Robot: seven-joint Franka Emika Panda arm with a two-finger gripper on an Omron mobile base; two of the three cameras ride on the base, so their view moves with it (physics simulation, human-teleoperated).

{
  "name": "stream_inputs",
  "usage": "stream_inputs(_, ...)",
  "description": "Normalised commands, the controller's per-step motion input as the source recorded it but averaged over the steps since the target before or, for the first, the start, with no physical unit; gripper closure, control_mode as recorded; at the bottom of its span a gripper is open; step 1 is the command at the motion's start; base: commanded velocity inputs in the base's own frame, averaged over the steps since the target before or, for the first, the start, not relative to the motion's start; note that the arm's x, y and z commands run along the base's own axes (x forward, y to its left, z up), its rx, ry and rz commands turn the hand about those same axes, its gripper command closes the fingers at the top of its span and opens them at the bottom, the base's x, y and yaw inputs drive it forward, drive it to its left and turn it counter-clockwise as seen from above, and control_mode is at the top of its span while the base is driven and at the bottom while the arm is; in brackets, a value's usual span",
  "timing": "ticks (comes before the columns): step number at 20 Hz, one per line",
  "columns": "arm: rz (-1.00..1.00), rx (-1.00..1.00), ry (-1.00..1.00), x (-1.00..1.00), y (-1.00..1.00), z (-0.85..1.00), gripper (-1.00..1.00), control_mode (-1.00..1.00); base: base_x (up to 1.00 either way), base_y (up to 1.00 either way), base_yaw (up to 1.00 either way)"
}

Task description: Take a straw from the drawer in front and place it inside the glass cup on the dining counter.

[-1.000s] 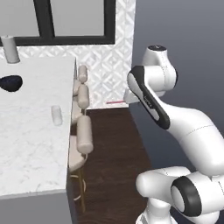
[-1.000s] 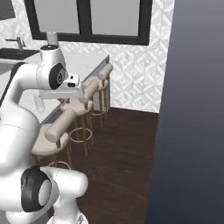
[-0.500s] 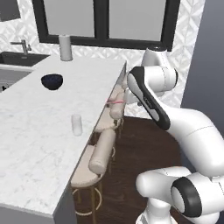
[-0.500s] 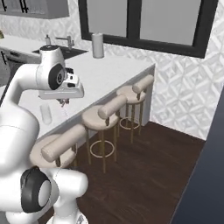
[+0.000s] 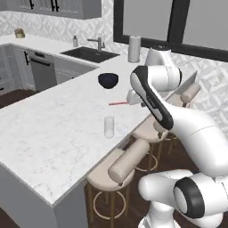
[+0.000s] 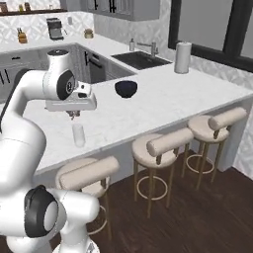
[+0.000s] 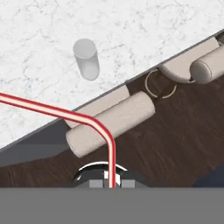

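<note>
My gripper (image 7: 109,184) is shut on the straw (image 7: 52,111), a thin red-pink stick with a pale stripe that bends and runs off to the left in the hand view. In the left base view the straw (image 5: 118,103) sticks out sideways from the gripper (image 5: 130,101) over the dining counter (image 5: 53,133). The glass cup (image 5: 109,127) stands upright near the counter's stool-side edge, just below and in front of the gripper (image 6: 74,115). The hand view shows the glass cup (image 7: 86,59) on the marble top. The drawer is out of view.
A dark bowl (image 5: 108,80) sits further back on the counter, with a white paper-towel roll (image 5: 134,49) and a sink (image 5: 89,54) behind it. Several beige stools (image 6: 160,143) line the counter's edge over a dark wood floor (image 6: 197,212).
The whole picture has shifted as the base turned toward the dining counter. The counter and the glass cup now lie closer, under the hand. The straw stays in the grip.
</note>
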Motion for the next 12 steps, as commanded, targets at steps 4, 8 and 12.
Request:
stream_inputs(4,0.00,0.00,0.00,0.00,0.00,0.00,1.00,1.00,0.05,-0.54,0.72)
stream_inputs(8,0.00,0.00,0.00,0.00,0.00,0.00,1.00,1.00,0.00,-0.72,0.69)
stream_inputs(12,0.00,0.00,0.00,0.00,0.00,0.00,1.00,1.00,0.00,-0.78,0.67)
